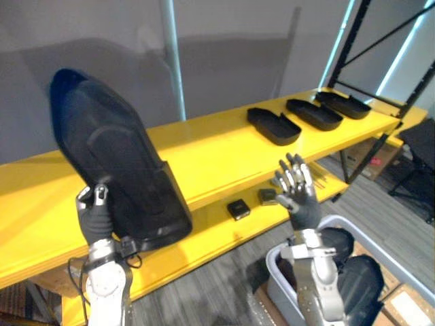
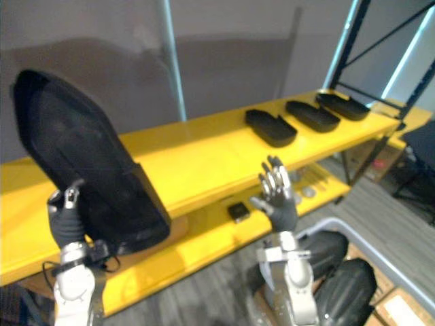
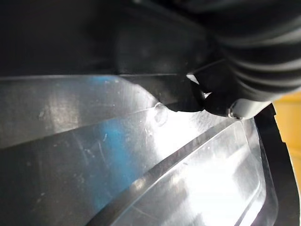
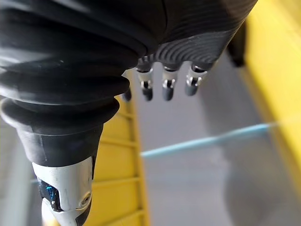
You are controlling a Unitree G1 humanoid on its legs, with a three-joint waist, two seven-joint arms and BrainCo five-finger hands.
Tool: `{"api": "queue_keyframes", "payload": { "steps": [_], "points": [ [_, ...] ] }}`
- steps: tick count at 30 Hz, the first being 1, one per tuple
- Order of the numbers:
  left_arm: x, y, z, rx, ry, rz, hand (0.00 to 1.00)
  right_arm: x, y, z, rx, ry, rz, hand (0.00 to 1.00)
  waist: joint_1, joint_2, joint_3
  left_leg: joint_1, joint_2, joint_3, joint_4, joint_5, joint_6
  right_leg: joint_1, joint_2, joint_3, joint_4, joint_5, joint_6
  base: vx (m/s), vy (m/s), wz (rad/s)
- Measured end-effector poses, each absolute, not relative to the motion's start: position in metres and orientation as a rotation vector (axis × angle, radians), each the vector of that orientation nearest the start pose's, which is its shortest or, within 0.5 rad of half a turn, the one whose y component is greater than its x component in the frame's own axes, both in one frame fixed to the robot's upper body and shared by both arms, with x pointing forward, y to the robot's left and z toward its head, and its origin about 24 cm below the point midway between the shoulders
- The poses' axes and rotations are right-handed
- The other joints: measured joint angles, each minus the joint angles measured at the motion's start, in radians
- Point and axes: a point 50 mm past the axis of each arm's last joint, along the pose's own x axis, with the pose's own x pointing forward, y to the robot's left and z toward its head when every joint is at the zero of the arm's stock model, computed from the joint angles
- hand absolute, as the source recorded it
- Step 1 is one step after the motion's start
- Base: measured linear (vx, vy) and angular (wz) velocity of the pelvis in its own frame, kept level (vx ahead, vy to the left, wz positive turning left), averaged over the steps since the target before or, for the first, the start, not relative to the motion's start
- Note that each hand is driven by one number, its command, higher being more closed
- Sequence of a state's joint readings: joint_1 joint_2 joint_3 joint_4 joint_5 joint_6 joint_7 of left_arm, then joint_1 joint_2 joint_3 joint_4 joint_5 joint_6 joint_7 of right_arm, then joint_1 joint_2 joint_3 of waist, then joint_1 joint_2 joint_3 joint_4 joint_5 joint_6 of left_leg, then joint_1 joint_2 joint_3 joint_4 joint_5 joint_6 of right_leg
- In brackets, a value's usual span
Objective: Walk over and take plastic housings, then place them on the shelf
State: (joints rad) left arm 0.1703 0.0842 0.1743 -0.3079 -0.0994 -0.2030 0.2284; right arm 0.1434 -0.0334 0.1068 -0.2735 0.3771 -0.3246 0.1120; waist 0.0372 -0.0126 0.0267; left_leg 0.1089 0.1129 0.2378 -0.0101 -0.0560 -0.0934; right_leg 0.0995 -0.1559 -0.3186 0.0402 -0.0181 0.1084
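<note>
My left hand (image 1: 95, 219) is shut on a large black plastic housing (image 1: 115, 163), holding it upright and tilted over the left part of the yellow shelf (image 1: 217, 153). Its thumb presses the housing's edge, and the glossy inner surface (image 3: 141, 165) shows from close up in the left wrist view. Three more black housings (image 1: 273, 126) (image 1: 312, 114) (image 1: 343, 104) lie in a row on the shelf's right end. My right hand (image 1: 299, 193) is raised in front of the shelf edge, open, fingers (image 4: 164, 89) straight and holding nothing.
A grey bin (image 1: 380, 251) at lower right holds more black housings (image 1: 360, 278). Two small dark blocks (image 1: 238, 208) (image 1: 267, 196) sit on the lower yellow shelf. A black rack frame (image 1: 350, 41) rises at the right, with a grey wall behind.
</note>
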Motion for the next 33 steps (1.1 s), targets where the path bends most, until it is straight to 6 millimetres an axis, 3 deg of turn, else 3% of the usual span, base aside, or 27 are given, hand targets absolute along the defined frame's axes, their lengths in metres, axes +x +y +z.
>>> {"api": "queue_keyframes", "payload": {
  "steps": [3, 7, 9, 11, 15, 19, 22, 25, 29, 33],
  "points": [
    [0.212, 0.216, 0.099, -0.014, -0.348, 0.369, 1.00, 0.216, -0.150, 0.100, 0.338, -0.443, 0.110, 0.00, -0.004, 0.004, -0.009, 0.007, 0.001, 0.030, -0.002, 0.005, -0.007, -0.013, 0.002, 0.028, -0.003, 0.009, 0.000, 0.00, 0.006, -0.29],
    [0.221, 0.210, 0.100, -0.025, -0.320, 0.292, 1.00, 0.209, -0.164, 0.089, 0.328, -0.391, 0.023, 0.00, -0.035, 0.016, -0.009, 0.024, -0.001, 0.058, -0.008, 0.004, -0.007, -0.013, 0.003, 0.051, -0.006, 0.015, 0.001, 0.03, 0.013, -0.15],
    [0.233, 0.211, 0.102, -0.024, -0.301, 0.289, 1.00, 0.205, -0.167, 0.082, 0.332, -0.342, -0.004, 0.00, -0.034, 0.019, -0.009, 0.044, 0.002, 0.089, -0.017, 0.004, -0.008, -0.013, 0.008, 0.079, -0.006, 0.015, 0.000, 0.01, 0.013, -0.33],
    [0.257, 0.216, 0.102, 0.004, -0.242, 0.315, 1.00, 0.200, -0.167, 0.074, 0.360, -0.297, -0.014, 0.00, -0.056, 0.023, -0.011, 0.051, 0.003, 0.114, -0.018, -0.001, -0.011, -0.019, 0.010, 0.101, -0.006, 0.018, -0.001, -0.02, 0.009, -0.29],
    [0.286, 0.227, 0.086, 0.029, -0.096, 0.389, 1.00, 0.193, -0.160, 0.065, 0.393, -0.228, 0.015, 0.00, -0.094, 0.030, -0.011, 0.052, 0.005, 0.163, -0.018, -0.003, -0.011, -0.047, 0.018, 0.152, -0.009, 0.035, -0.003, -0.03, 0.015, -0.38],
    [0.304, 0.249, 0.066, 0.047, 0.080, 0.489, 1.00, 0.178, -0.149, 0.044, 0.362, -0.079, 0.049, 0.00, -0.138, 0.045, -0.006, 0.066, 0.011, 0.220, -0.018, -0.009, -0.018, -0.072, 0.033, 0.210, -0.007, 0.044, -0.007, -0.01, 0.004, -0.43],
    [0.315, 0.271, 0.073, 0.078, 0.130, 0.546, 1.00, 0.163, -0.150, 0.021, 0.257, 0.049, 0.037, 0.00, -0.162, 0.067, 0.007, 0.060, 0.012, 0.256, -0.019, -0.010, -0.019, -0.107, 0.039, 0.243, 0.005, 0.046, -0.008, -0.01, 0.003, -0.32],
    [0.321, 0.300, 0.091, 0.002, 0.119, 0.637, 1.00, 0.146, -0.162, -0.009, 0.147, 0.200, -0.007, 0.00, -0.179, 0.100, 0.023, 0.022, 0.005, 0.271, -0.018, -0.009, -0.018, -0.166, 0.037, 0.270, 0.024, 0.046, -0.007, -0.02, 0.013, -0.18],
    [0.311, 0.336, 0.090, -0.050, 0.166, 0.749, 1.00, 0.138, -0.175, -0.010, 0.048, 0.192, -0.007, 0.00, -0.191, 0.130, 0.050, -0.020, -0.001, 0.295, -0.015, -0.006, -0.013, -0.234, 0.038, 0.299, 0.045, 0.046, -0.007, -0.01, 0.005, -0.18],
    [0.305, 0.354, 0.090, -0.092, 0.195, 0.827, 1.00, 0.143, -0.175, -0.003, 0.025, 0.142, -0.007, 0.00, -0.189, 0.123, 0.082, -0.060, -0.005, 0.299, -0.008, 0.003, -0.008, -0.289, 0.038, 0.317, 0.070, 0.046, -0.007, -0.01, -0.006, -0.06]
  ]
}}
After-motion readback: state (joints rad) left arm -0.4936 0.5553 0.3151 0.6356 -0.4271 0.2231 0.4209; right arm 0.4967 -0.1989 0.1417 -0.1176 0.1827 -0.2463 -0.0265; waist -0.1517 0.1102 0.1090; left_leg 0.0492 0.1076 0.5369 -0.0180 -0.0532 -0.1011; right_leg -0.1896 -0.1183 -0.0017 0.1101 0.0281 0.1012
